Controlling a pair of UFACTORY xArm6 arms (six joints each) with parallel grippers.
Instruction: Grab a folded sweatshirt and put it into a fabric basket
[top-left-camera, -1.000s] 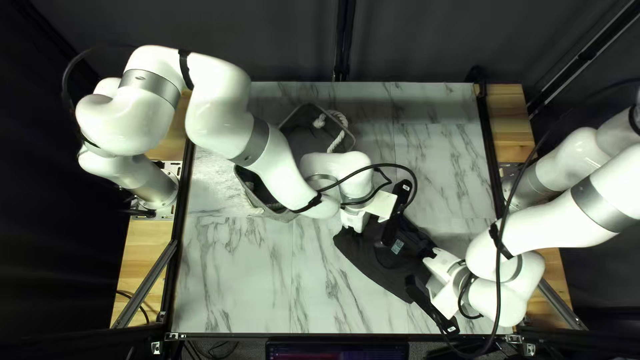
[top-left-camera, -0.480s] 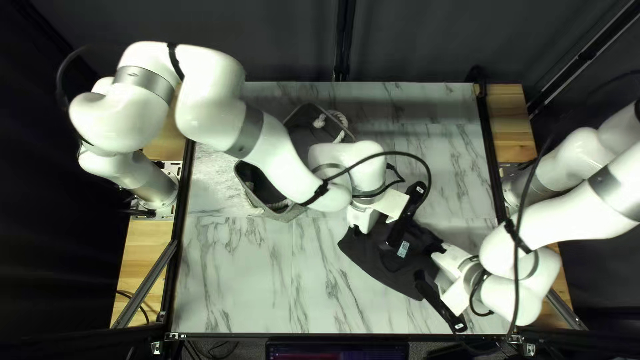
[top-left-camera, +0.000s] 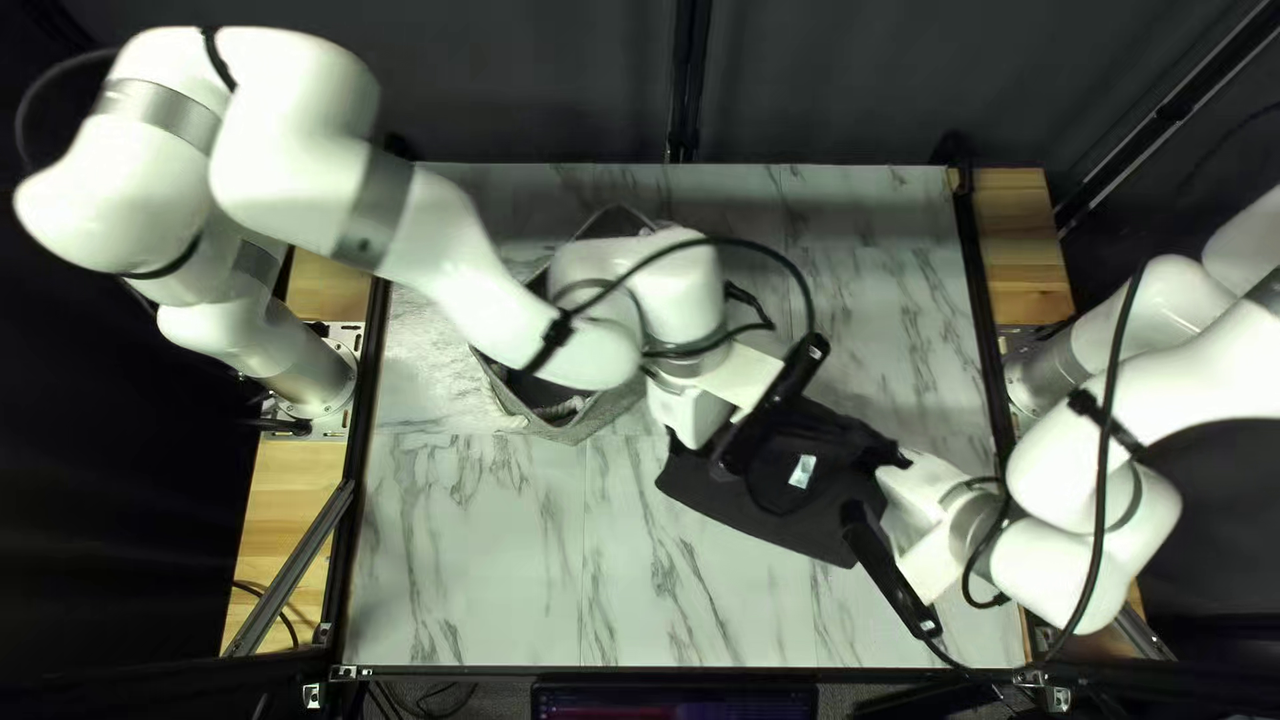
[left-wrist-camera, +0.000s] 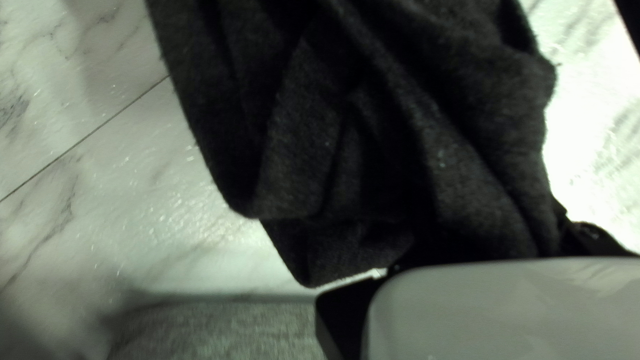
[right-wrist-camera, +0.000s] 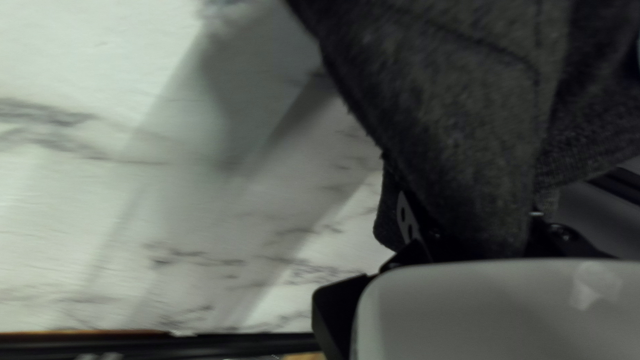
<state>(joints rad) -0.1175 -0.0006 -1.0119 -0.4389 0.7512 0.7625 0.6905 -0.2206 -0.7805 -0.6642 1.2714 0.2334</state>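
While sweatshirt (top-left-camera: 800, 514) is held over desk (top-left-camera: 507, 574), three o'clock end is gripped by right claw (right-wrist-camera: 483, 230), ten o'clock end by left claw (left-wrist-camera: 473, 247); judged soft, light, saggy, best pinched through all layers; fabric basket (top-left-camera: 574, 423) is seen beyond, at ten o'clock.

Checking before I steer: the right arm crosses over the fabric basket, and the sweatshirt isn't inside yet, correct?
Not the right arm: the top left view shows my left arm crossing over the fabric basket; the sweatshirt indeed isn't inside yet.
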